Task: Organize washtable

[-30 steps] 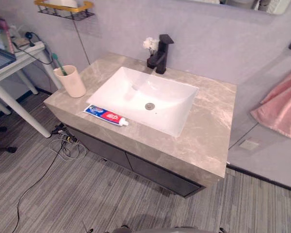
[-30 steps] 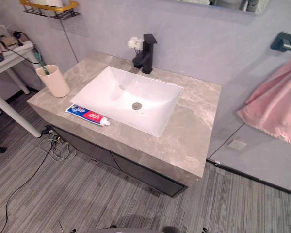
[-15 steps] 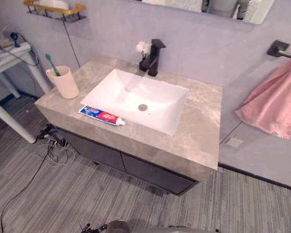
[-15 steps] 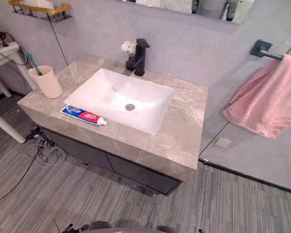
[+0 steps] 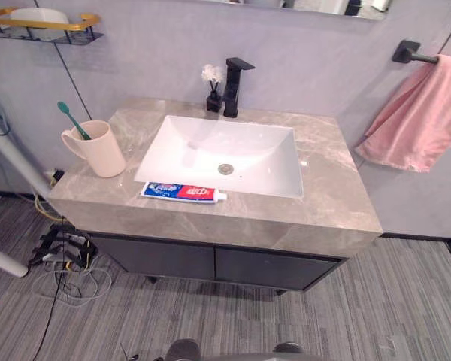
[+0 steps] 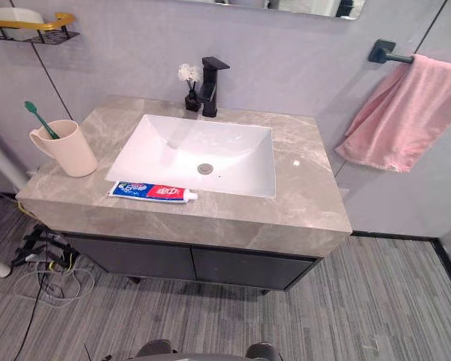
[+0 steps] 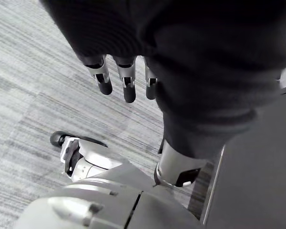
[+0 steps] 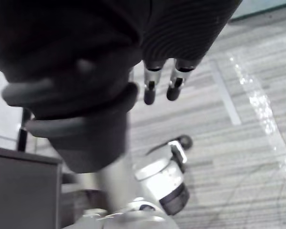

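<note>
A marble washtable (image 5: 331, 188) holds a white basin (image 5: 248, 162). A toothpaste tube (image 5: 182, 192) lies flat on the front ledge, just before the basin. At the left end stands a beige cup (image 5: 101, 150) with a green toothbrush (image 5: 70, 119) leaning in it. A black tap (image 5: 234, 75) and a small vase of white flowers (image 5: 212, 79) stand behind the basin. My left hand (image 7: 126, 81) hangs low over the striped floor, fingers straight and holding nothing. My right hand (image 8: 162, 86) hangs likewise beside me, fingers straight and empty.
A pink towel (image 5: 421, 113) hangs from a black bar (image 5: 407, 53) on the right wall. A yellow-edged wire shelf (image 5: 41, 24) sits high on the left wall. White table legs (image 5: 7, 154) and cables (image 5: 60, 256) lie left of the dark cabinet (image 5: 210, 263).
The camera has swung round and the washtable now faces me squarely instead of at an angle. The things on it have kept their places.
</note>
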{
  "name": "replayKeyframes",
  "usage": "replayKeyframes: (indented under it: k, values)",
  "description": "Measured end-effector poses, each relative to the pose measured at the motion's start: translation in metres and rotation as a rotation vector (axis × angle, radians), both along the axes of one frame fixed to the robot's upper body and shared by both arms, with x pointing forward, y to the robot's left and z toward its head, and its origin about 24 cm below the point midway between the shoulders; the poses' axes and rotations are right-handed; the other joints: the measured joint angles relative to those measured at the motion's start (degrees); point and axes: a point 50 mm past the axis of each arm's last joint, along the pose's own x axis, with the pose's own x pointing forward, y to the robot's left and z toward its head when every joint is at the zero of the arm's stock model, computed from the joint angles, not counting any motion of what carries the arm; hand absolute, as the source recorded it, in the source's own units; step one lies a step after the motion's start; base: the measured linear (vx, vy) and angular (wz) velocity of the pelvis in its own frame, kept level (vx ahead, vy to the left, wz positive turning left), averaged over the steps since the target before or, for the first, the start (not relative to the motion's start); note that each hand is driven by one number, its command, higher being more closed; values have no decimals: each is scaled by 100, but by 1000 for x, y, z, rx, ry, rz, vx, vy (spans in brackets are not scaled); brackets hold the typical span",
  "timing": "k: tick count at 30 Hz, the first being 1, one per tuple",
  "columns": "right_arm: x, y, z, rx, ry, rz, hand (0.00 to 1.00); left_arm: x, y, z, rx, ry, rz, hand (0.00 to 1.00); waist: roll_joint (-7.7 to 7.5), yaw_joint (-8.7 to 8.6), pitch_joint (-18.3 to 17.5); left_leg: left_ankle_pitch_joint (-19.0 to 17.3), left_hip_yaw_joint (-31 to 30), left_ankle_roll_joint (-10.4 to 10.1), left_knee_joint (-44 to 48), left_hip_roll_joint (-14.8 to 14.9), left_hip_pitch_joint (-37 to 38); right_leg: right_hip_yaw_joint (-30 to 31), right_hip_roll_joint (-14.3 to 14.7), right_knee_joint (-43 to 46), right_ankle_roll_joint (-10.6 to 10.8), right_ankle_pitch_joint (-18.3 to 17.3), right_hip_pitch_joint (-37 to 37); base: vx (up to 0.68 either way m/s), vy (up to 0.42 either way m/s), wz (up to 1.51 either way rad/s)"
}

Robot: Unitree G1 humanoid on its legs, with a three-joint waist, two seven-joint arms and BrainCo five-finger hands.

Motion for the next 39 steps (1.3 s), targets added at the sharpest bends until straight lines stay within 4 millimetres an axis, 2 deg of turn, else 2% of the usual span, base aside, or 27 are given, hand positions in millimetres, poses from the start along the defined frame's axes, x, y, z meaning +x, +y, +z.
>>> replayKeyframes:
  k: [1,2,3,4,5,6,7,8,9,11,13,15,17,18,20,21,29,34,37,39]
  values:
    - [4,3,1,0,-23,-19,0,0,-2,-1,4,18,-65,0,20,-107,-31,-32,66,65,9,15,11,11,8,-82,-150,382,-42,-89,275,-45]
    - [6,1,2,-10,-34,-27,0,1,-3,-1,4,24,-91,0,87,-120,-17,-31,159,73,-43,25,36,69,28,-94,-278,579,-156,-125,372,-71]
    - [11,2,2,-9,-49,-31,0,2,-4,-1,4,26,-111,0,112,-110,-13,-12,430,109,-198,31,94,161,93,-117,-543,931,-378,-151,368,-125]
    - [23,0,5,-14,-88,-34,0,2,-7,-2,-1,33,-120,0,166,-35,-31,67,821,235,-440,103,179,68,157,-208,-1204,1512,-631,-208,439,-168]
    - [30,-3,6,-26,-108,-21,0,-4,-9,-3,-7,52,-122,0,289,-40,-18,233,1148,418,-748,148,269,-196,219,-463,-1852,2083,-782,-191,350,-150]
    - [32,-4,7,-34,-109,-6,0,-5,-9,-3,-4,56,-131,0,286,-77,-16,342,1290,556,-920,139,337,-331,254,-405,-1861,2093,-844,-180,310,-97]
    - [28,0,6,-26,-97,14,0,-4,-8,-3,0,63,-153,0,293,-161,-11,533,1395,702,-1295,86,485,-521,461,40,-1285,1681,-818,-146,243,-44]
    - [26,3,5,-20,-92,24,0,-2,-9,-3,-2,62,-161,0,311,-229,-14,716,1443,761,-1644,44,625,-665,809,490,-911,1143,-697,-120,217,-30]
    - [27,3,5,-16,-89,37,0,-2,-9,-3,-3,60,-162,0,305,-211,-15,818,1509,802,-1820,9,691,-770,945,698,-916,901,-629,-81,181,-30]
    - [31,8,5,-3,-94,87,0,2,-8,-3,-12,47,-154,0,242,-101,-10,1132,1688,900,-2334,-286,874,-1374,1300,1091,-975,148,-295,0,153,-36]
    - [28,6,4,6,-83,98,0,2,-9,-3,-18,42,-126,0,204,-41,-8,1227,1808,994,-2432,-444,908,-1677,1343,581,-1176,-181,61,43,82,-15]
    - [27,5,2,21,-69,102,0,0,-11,-4,-23,47,-110,0,241,-18,16,1263,1797,1002,-2499,-545,974,-1671,1337,-199,-1242,-180,473,8,40,-5]
    - [25,7,0,48,-57,87,0,-1,-9,-4,-33,42,-99,0,183,28,-17,1403,1749,963,-2683,-646,984,-1640,1284,-899,-1357,-107,754,-26,-1,3]
    - [19,1,-1,77,-45,52,0,-3,7,0,-26,20,-9,0,166,90,-19,1602,1645,927,-2915,-711,992,-1621,1240,-1273,-1339,42,849,-51,-8,8]
    - [13,0,-2,114,-34,34,0,-6,22,4,-55,-8,23,0,111,143,-56,1743,1527,890,-3092,-736,1021,-1643,1231,-1439,-1360,148,886,-39,-4,6]
    - [14,-6,-1,140,-78,-82,0,-4,-16,-4,-155,-35,56,0,400,297,-49,2426,1391,828,-4406,-880,1657,-1584,1324,-1915,-1343,498,1132,0,0,0]
    - [13,-5,-1,147,-84,-104,0,-6,-20,-5,-165,-37,92,0,356,323,-30,2427,1357,828,-4406,-883,1635,-1629,1317,-1923,-1342,498,1131,0,0,2]
    - [9,1,-2,175,-100,-191,0,-6,-19,-5,-140,-33,111,0,301,346,-5,2507,941,863,-4405,-942,1500,-2138,1226,-1961,-1316,479,1184,15,-26,47]
    - [7,5,-3,189,-111,-244,0,7,-16,-3,-108,-64,106,0,199,439,124,2546,393,837,-4105,-1030,1297,-2801,1091,-1934,-1238,415,1358,38,-41,114]
    - [20,7,-2,199,-142,-226,0,23,-13,0,-102,-107,93,0,116,621,264,2434,175,684,-3712,-1062,1045,-3067,1033,-1880,-1272,363,1372,-52,-23,79]
